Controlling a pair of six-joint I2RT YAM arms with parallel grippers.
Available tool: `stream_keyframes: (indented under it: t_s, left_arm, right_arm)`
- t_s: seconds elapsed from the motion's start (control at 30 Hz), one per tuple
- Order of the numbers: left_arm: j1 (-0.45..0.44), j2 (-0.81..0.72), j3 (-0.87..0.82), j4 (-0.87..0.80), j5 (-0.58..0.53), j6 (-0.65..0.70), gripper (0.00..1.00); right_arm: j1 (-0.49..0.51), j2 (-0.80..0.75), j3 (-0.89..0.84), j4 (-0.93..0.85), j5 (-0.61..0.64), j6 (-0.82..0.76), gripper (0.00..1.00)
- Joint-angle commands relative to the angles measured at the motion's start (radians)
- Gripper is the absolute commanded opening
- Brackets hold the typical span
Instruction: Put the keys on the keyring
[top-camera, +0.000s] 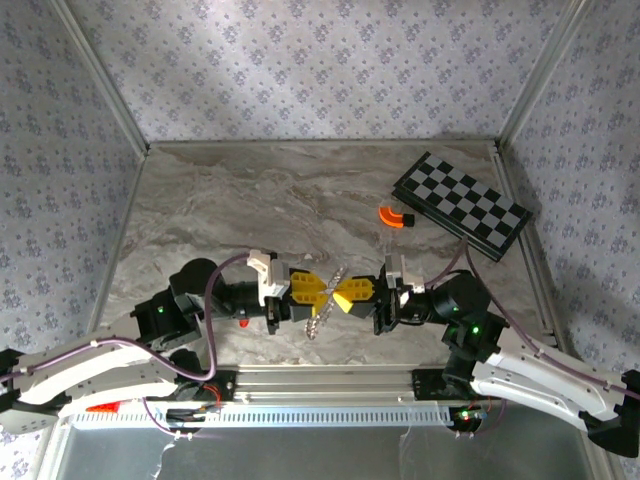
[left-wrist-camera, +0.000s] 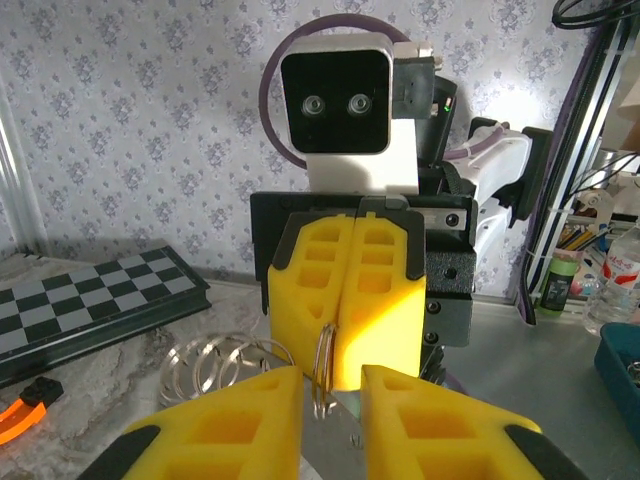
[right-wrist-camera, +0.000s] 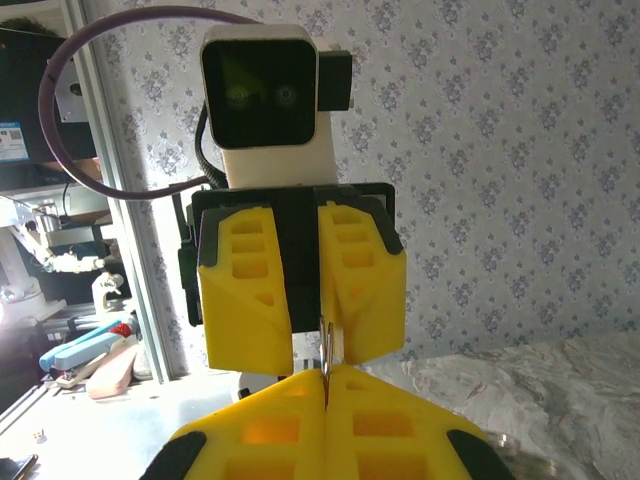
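Note:
The keyring (top-camera: 325, 300) is a silvery bunch of wire loops held edge-on between the two grippers, above the marble table (top-camera: 250, 200). My right gripper (top-camera: 358, 295) is shut on one loop; its yellow fingers (right-wrist-camera: 400, 430) pinch the thin ring (right-wrist-camera: 325, 355). My left gripper (top-camera: 308, 290) faces it, open. In the left wrist view the same ring (left-wrist-camera: 325, 365) stands in the gap between my left gripper's (left-wrist-camera: 328, 378) fingers and touches neither one. More silver loops (left-wrist-camera: 215, 365) spread out to its left. A small red-headed key (top-camera: 243, 323) lies on the table beside the left arm.
A black-and-white chequered board (top-camera: 460, 205) lies at the far right, with an orange curved piece (top-camera: 395, 217) next to it. Patterned walls close in the table on three sides. A metal rail (top-camera: 320, 380) runs along the near edge.

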Motion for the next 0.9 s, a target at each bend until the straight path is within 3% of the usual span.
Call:
stream_keyframes:
  t_s: [0.0, 0.47, 0.87]
  left_arm:
    - [-0.009, 0.007, 0.008, 0.04, 0.029, -0.005, 0.19]
    - [-0.008, 0.015, 0.014, 0.042, 0.044, -0.005, 0.01]
    - [-0.009, 0.006, -0.012, 0.067, -0.023, 0.001, 0.0]
  right_arm:
    - [-0.004, -0.017, 0.001, 0.058, -0.006, 0.009, 0.0]
    - [-0.004, -0.021, -0.003, 0.029, -0.003, -0.004, 0.0]
    - [-0.004, -0.024, 0.025, -0.061, 0.028, 0.001, 0.0]
